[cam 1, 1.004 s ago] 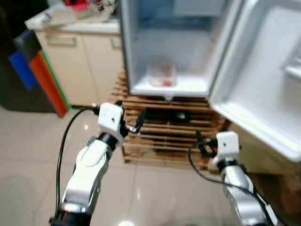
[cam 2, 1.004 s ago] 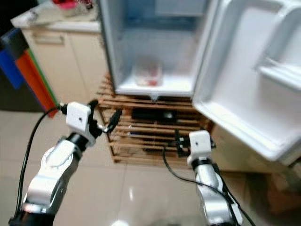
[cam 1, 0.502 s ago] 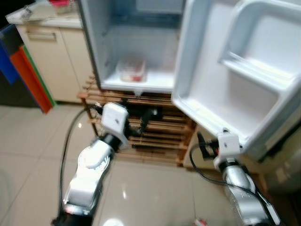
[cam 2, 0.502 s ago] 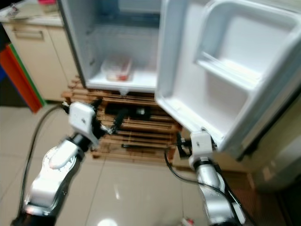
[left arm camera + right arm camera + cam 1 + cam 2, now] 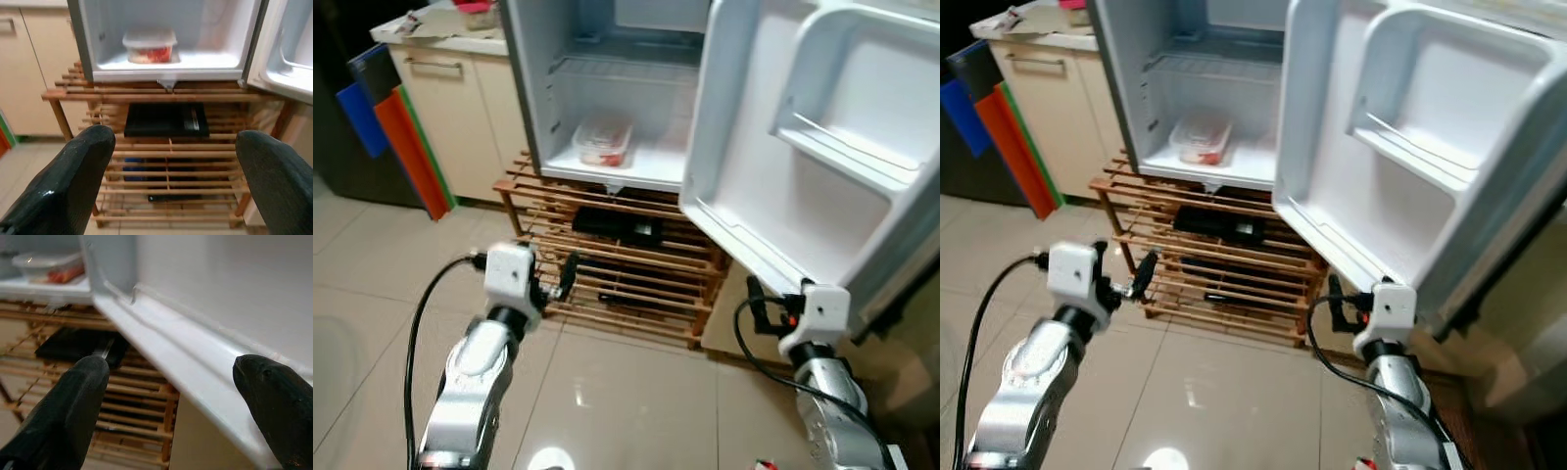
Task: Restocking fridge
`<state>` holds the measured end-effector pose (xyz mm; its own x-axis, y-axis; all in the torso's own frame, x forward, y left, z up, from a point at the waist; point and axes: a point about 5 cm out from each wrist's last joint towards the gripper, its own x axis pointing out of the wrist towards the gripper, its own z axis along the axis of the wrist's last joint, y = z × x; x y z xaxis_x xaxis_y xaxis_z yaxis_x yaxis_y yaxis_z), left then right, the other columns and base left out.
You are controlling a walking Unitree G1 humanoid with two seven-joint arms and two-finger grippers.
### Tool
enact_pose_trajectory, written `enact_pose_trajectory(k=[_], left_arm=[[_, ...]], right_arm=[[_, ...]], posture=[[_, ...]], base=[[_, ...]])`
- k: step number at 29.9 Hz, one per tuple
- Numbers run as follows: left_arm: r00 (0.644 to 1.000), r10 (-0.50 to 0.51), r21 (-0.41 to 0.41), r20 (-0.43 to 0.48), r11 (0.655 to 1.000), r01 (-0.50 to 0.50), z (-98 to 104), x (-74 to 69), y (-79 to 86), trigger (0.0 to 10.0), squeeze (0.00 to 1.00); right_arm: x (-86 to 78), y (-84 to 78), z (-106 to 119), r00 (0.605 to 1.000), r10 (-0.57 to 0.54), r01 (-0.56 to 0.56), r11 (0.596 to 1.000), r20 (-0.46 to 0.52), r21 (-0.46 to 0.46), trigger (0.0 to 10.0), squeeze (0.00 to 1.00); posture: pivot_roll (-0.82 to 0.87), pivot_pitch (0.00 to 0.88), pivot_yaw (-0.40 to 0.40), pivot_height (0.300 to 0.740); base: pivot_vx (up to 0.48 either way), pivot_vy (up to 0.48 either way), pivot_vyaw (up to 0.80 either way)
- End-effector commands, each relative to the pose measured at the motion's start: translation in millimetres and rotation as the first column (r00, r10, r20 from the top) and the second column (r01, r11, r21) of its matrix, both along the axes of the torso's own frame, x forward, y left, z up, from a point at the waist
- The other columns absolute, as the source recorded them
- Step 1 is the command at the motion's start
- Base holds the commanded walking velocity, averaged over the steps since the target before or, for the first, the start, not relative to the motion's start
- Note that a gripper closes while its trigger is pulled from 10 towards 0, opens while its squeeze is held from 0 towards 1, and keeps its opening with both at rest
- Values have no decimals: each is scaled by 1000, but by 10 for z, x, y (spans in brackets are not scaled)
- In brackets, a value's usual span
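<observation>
Standing open: fridge (image 5: 607, 88) | stock: one food container (image 5: 604, 143) on bottom shelf | left gripper (image 5: 171, 161), right gripper (image 5: 166, 396): fingers spread, empty | restocking apparently barely begun.

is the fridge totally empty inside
No, a clear lidded container with red food sits on the fridge floor.

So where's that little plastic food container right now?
The clear lidded container sits on the bottom shelf inside the open fridge, toward its left wall, above the wooden slatted rack.
</observation>
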<state>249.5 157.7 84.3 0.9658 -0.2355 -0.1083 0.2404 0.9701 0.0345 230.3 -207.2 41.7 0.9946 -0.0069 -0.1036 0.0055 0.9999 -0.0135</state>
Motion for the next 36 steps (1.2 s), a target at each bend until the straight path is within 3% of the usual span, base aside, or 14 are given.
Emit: enact_pose_trajectory(k=[1,6,11,16,20,25,29,30,33,34,36], left_arm=[[998,-39,2,43,999,39,102,36,-88,10000,0],[997,-48,5,63,999,48,149,82,-99,10000,0],[996,-43,8,73,999,43,175,123,-97,10000,0],[996,-65,-2,69,998,65,176,118,-165,10000,0],[997,-58,-2,60,998,58,161,113,-161,10000,0],[998,-48,8,43,999,48,128,111,-139,10000,0],[999,-19,48,-36,999,21,-80,83,-29,10000,0],[995,9,74,-101,997,-1,-251,47,62,10000,0],[992,18,84,-122,996,-8,-304,34,91,10000,0],[978,47,117,-202,993,-24,-504,-17,191,10000,0],[956,75,154,-283,988,-31,-700,-79,277,10000,0]], right_arm=[[-42,-29,25,1000,19,-19,1000,17,-17,10000,0],[-261,-30,-198,993,106,-108,993,-56,-44,10000,0],[-382,-144,-290,991,90,-98,992,-99,-76,10000,0],[-561,-417,-544,965,14,-51,989,-262,-135,10000,0],[-718,-581,-709,925,3,-103,965,-381,-242,10000,0],[-753,-770,-814,881,-73,-98,938,-467,-331,10000,0],[-740,-925,-849,840,-163,-58,921,-518,-385,10000,0],[-758,-1000,-855,820,-204,-43,910,-535,-413,10000,0],[-763,-1022,-856,814,-216,-38,907,-539,-420,10000,0],[-761,-1103,-843,797,-262,-19,889,-544,-457,10000,0],[-745,-1172,-818,786,-303,3,873,-538,-487,10000,0]], posture=[[-24,0,-24,740],[-30,0,-23,740],[-37,0,-22,740],[-40,0,-24,740],[-40,0,-22,740],[-39,0,-12,740],[-36,0,-6,740],[-28,0,-6,740],[-28,0,-6,740],[-27,0,-5,740],[-26,0,-2,740]], base=[[0,0,0],[0,0,0],[0,0,0],[0,0,0],[0,0,0],[0,0,0],[0,0,0],[0,0,0],[0,0,0],[0,0,0],[0,0,0]])
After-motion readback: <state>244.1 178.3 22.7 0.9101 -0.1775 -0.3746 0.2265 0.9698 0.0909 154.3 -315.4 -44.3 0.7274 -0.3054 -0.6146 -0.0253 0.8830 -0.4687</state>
